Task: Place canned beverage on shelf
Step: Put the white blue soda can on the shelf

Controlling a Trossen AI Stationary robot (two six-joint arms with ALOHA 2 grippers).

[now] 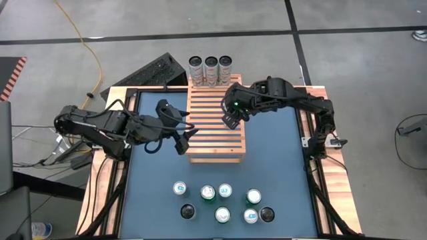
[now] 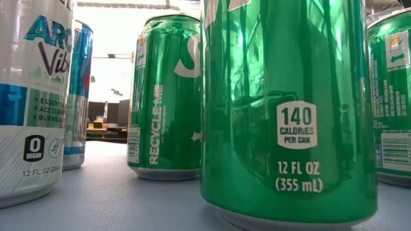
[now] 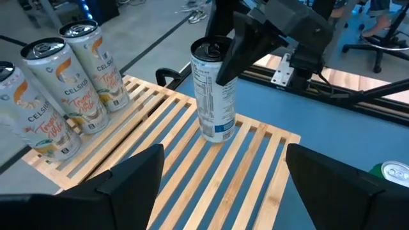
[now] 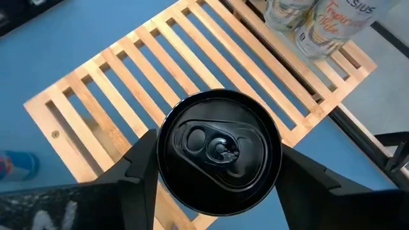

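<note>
The shelf (image 1: 215, 127), a light wooden slatted rack, lies on the blue table (image 1: 280, 167). A white can with a black top (image 3: 214, 89) (image 4: 219, 150) stands upright on the slats toward the shelf's right side. My right gripper (image 1: 231, 119) (image 4: 219, 172) is over it, one finger on either side of its top. Three Celsius cans (image 1: 211, 70) (image 3: 57, 96) stand in a row on the shelf's far end. My left gripper (image 1: 177, 128) (image 3: 223, 185) hovers open at the shelf's left edge, holding nothing. My right gripper's fingers (image 3: 235, 54) flank the can's upper wall (image 3: 208, 64), slanting down from above and from the table's right. Whether they touch it I cannot tell, as the can's lid hides the gap in the wrist view. The can's base rests on the slats.
Several loose cans (image 1: 220, 203) stand in two rows near the table's front edge; the low view sees green ones (image 2: 289, 109) close up. A dark wedge-shaped box lies beyond the far left corner. A raised wooden border (image 1: 107, 173) rims the table.
</note>
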